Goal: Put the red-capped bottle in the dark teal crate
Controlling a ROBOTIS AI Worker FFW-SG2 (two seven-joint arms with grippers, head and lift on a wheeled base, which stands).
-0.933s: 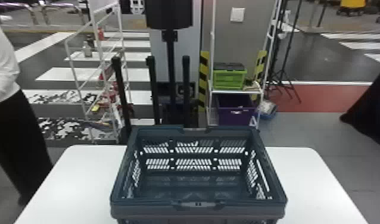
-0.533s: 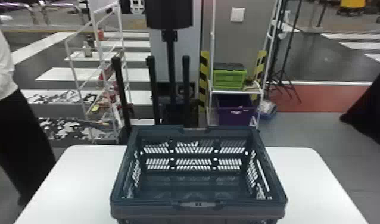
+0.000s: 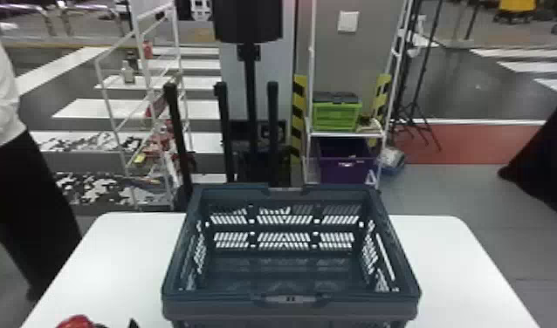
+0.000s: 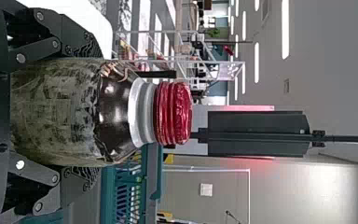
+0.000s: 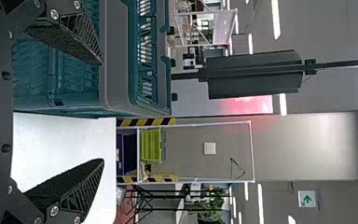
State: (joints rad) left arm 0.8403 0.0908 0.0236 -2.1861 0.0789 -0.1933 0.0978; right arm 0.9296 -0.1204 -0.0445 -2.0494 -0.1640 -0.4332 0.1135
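Note:
At the bottom left edge of the head view, my left gripper (image 3: 133, 323) just shows beside the red cap of the bottle (image 3: 76, 322), left of the crate. In the left wrist view the dark bottle (image 4: 116, 116) with its red cap is held upright between the fingers of my left gripper (image 4: 81, 114), shut on its body. The dark teal crate (image 3: 290, 299) stands on the table, its visible inside bare. My right gripper (image 5: 100, 112) is open with nothing between its fingers, near the crate (image 5: 116, 60) in the right wrist view.
The white table (image 3: 448, 261) extends on both sides of the crate. Behind it stand a black post (image 3: 250, 109), a white rack (image 3: 116, 87) and a shelf with a green crate (image 3: 336, 114) above a purple bin (image 3: 345, 170).
The red cap and a tip of my left gripper have come into the head view at the bottom left. The crate has not moved.

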